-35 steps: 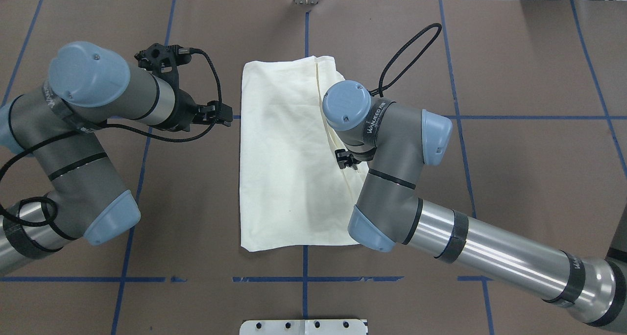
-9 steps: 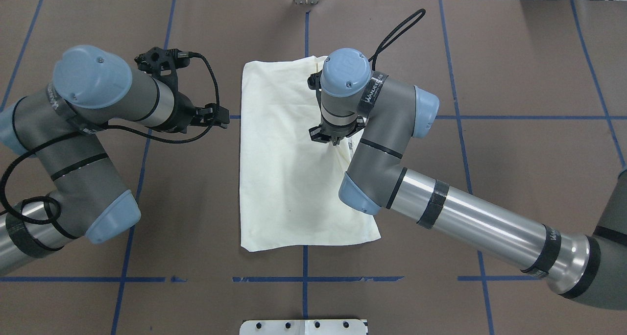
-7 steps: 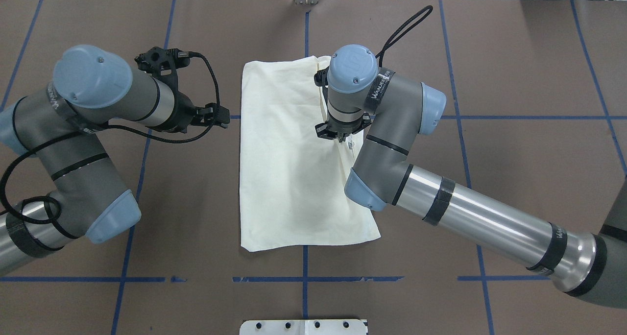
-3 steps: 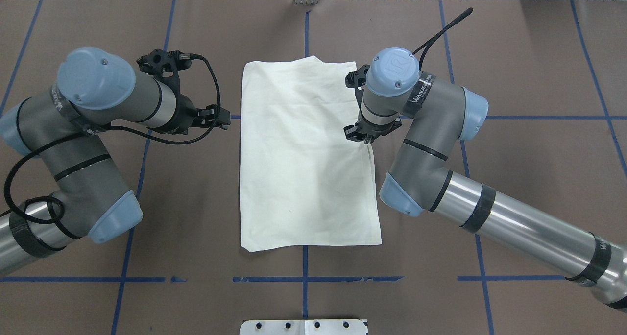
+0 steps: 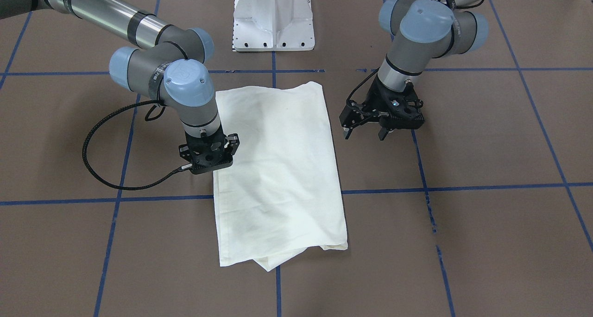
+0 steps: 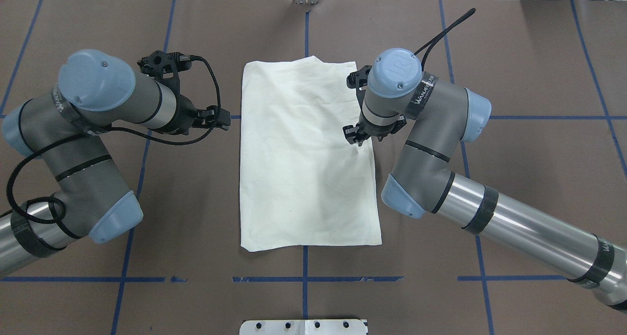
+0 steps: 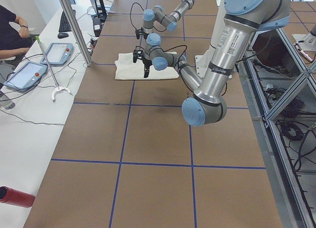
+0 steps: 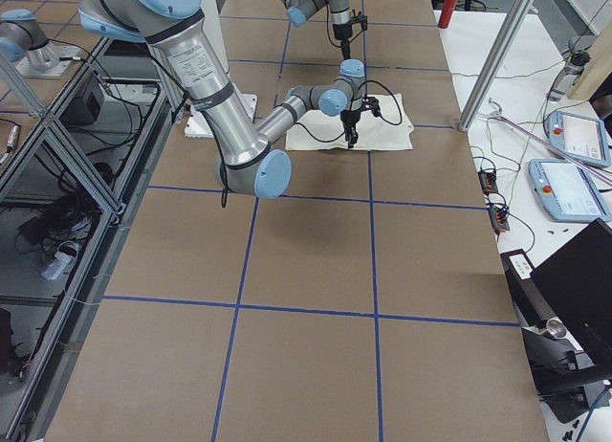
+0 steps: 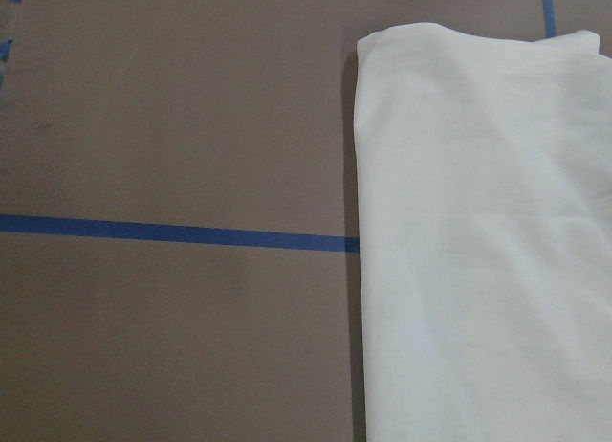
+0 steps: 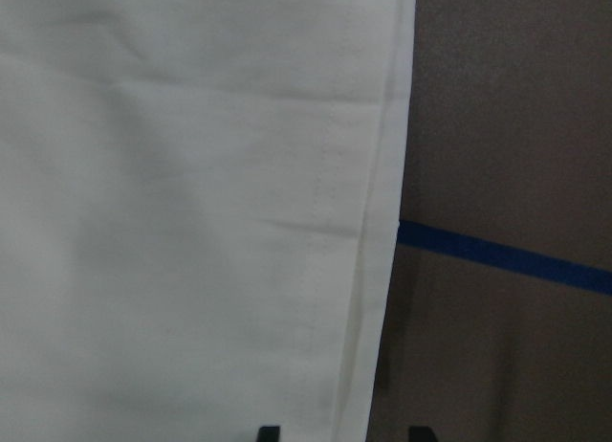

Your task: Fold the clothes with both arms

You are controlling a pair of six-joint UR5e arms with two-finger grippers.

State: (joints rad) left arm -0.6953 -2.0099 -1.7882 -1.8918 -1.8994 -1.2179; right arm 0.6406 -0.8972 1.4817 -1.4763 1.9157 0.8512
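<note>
From the front: cream T-shirt (image 5: 278, 168) folded to a long plain rectangle, flat on the middle of the brown table (image 5: 486, 243), long sides running from the robot's edge toward the operators' edge. Soft matt cloth with faint creases. At the operators' end, a lower layer poking out in a limp point. At one long side, near its middle, right gripper (image 5: 209, 161) pointing straight down, its fingers hidden under the black body here. Just beside the opposite long side, over brown surface, left gripper (image 5: 364, 132) with fingers spread wide. Broad stretches of table toward both ends, crossed by blue tape lines (image 5: 463, 187). White pedestal base (image 5: 273, 25) at the robot's edge.

From overhead: four nearly straight sides, square corners nearest the robot, a slight bump on the far short side. Looped black cable (image 6: 210, 80) by the left wrist.

From the left end and the right end: a low pale slab far up the table, both grippers too small to judge. Long run of brown surface nearer each camera.

Left wrist: smooth rounded fold of the shirt filling the view's right, a tape line passing under it, brown table beside.

Right wrist: stitched hem running lengthwise, two black fingertips (image 10: 270, 432) held apart on either side of that hem, cloth lying flat between them.
</note>
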